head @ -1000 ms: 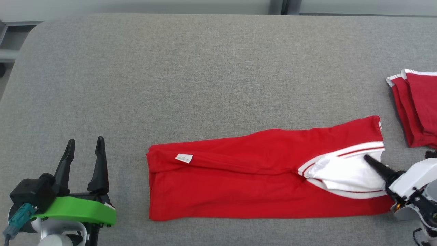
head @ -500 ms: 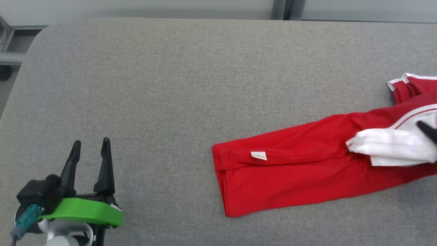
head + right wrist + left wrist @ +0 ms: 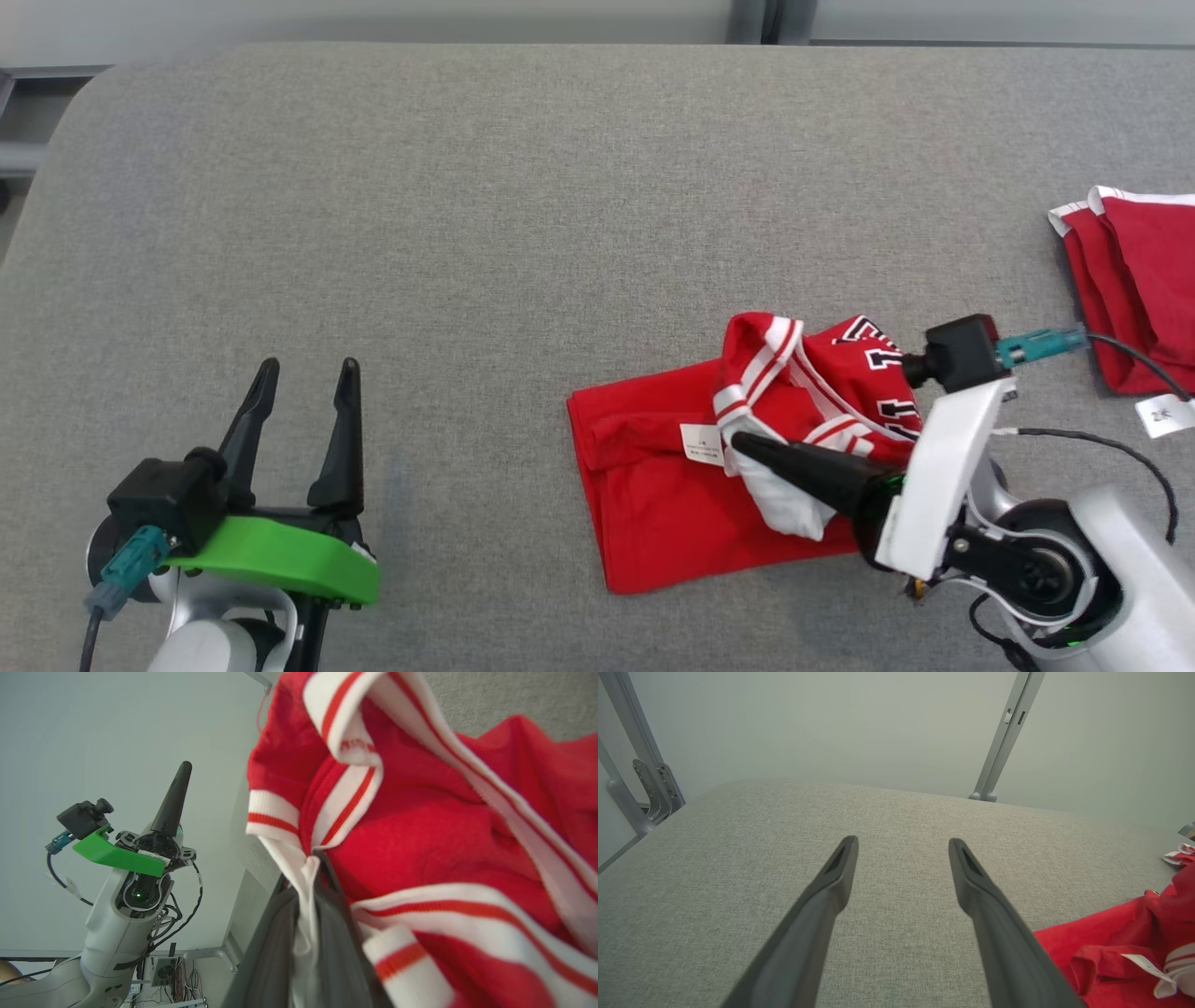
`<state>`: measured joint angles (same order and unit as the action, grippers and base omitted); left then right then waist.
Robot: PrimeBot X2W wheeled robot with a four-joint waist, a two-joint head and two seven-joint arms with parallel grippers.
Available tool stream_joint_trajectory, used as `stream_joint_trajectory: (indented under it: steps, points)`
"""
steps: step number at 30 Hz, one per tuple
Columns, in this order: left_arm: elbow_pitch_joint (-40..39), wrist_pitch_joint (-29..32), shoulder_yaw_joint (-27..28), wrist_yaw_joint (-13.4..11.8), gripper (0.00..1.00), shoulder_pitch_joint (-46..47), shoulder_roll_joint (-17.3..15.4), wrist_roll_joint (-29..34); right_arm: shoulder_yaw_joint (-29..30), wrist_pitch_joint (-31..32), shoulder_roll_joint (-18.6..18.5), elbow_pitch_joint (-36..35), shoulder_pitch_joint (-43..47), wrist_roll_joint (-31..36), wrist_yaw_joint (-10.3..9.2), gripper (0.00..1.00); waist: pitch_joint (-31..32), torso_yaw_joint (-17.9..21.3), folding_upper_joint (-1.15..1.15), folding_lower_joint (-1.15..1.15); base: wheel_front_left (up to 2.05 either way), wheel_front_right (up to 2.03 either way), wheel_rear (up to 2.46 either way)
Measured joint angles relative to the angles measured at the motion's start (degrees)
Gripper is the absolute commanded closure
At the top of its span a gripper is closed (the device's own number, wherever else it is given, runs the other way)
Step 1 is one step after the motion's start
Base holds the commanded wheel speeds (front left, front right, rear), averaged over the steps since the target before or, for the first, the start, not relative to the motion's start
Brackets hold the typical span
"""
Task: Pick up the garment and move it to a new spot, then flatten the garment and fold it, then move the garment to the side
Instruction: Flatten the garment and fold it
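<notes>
The red garment point(image 3: 653, 485) with white striped trim lies on the grey padded table point(image 3: 467, 187), right of centre. Its right end is lifted and doubled back over the left part, with black and white lettering point(image 3: 873, 359) showing. My right gripper point(image 3: 738, 441) is shut on a white striped edge of the garment, near a white label point(image 3: 702, 443). The right wrist view shows white cloth pinched between its fingers point(image 3: 308, 872) and the garment point(image 3: 420, 826) bunched above. My left gripper point(image 3: 308, 369) stands open at the lower left, apart from the garment point(image 3: 1111, 952), nothing between its fingertips point(image 3: 902, 843).
A second red garment point(image 3: 1134, 289), folded, lies at the table's right edge with a small white tag point(image 3: 1162, 415) beside it. Grey metal posts point(image 3: 1004, 737) and a pale wall stand behind the table. My left arm point(image 3: 140, 872) appears in the right wrist view.
My right gripper has carried the garment's right end up and over to the left, doubling the long flat garment back on itself. The left gripper stays open and has moved slightly to the right.
</notes>
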<state>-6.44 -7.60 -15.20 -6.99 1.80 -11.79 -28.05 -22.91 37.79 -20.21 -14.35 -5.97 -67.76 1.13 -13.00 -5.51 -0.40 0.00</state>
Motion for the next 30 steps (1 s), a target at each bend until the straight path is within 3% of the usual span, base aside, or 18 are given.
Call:
stream_joint_trajectory:
  steps: [5, 16, 17, 18, 19, 20, 25, 30]
  points:
    - [0.2, 0.97, -1.38, 0.43, 0.0, 0.85, 0.22, 0.0, -6.24, -0.89, 2.93, 3.89, -2.85, 8.51, -1.72, 1.0, -0.85, 0.61, 0.0, 0.0, 0.0, 0.0, 0.0]
    - [2.66, 1.72, -1.78, 0.53, 0.0, 1.82, 0.79, -0.12, -16.17, -1.45, 9.14, 12.13, -10.47, 20.36, -2.85, 0.95, -1.37, 1.9, 0.0, 0.0, 0.0, 0.0, 0.0]
    - [2.81, 2.01, -1.89, 0.7, 0.0, 1.83, 1.01, -0.23, -16.85, -1.44, 9.43, 12.78, -11.09, 21.25, -3.13, 0.8, -1.3, 1.97, 0.0, 0.0, 0.0, 0.0, 0.0]
    - [2.97, 2.08, -2.02, 0.78, 0.0, 1.85, 1.22, -0.42, -17.62, -1.44, 9.51, 13.22, -11.73, 22.39, -3.23, 0.55, -1.28, 2.01, 0.0, 0.0, 0.0, 0.0, 0.0]
    - [3.1, 2.07, -2.08, 0.81, 0.0, 1.91, 1.45, -0.45, -18.67, -1.37, 9.53, 13.63, -12.59, 23.37, -3.16, 0.23, -1.29, 2.03, 0.0, 0.0, 0.0, 0.0, 0.0]
    - [3.23, 2.05, -2.09, 0.91, 0.0, 2.01, 1.56, -0.45, -19.75, -1.09, 9.6, 14.02, -13.41, 24.05, -2.96, 0.0, -1.29, 2.05, 0.0, 0.0, 0.0, 0.0, 0.0]
    - [4.38, 2.0, -1.68, 0.92, 0.0, 2.11, 1.56, -0.45, -24.19, 0.15, 12.22, 15.47, -15.84, 25.66, -1.37, 0.0, -0.95, 2.24, 0.0, 0.0, 0.0, 0.0, 0.0]
    - [5.56, 2.1, -1.09, 0.91, 0.0, 2.11, 1.16, -0.44, -24.19, 0.02, 15.33, 14.6, -15.92, 23.09, -0.14, 0.0, 0.07, 2.61, 0.0, 0.0, 0.0, 0.0, 0.0]
